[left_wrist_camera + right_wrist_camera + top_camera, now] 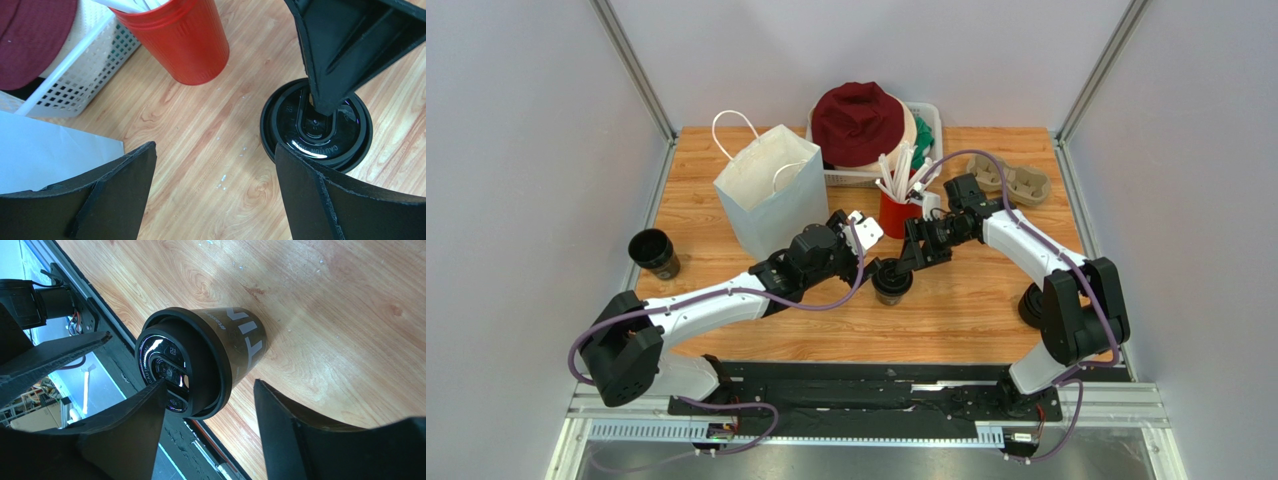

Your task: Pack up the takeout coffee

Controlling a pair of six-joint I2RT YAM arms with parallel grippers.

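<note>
Now your right gripper (210,385) stands spread, one fingertip (147,400) touching the takeout coffee (245,335) on its lid (287,115). Your left gripper (215,150) gapes beside it.

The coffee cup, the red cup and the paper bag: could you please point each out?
coffee cup (242,337), right wrist view, printed side wall
red cup (187,42), left wrist view, side wall
paper bag (774,203), top view, front face
</note>
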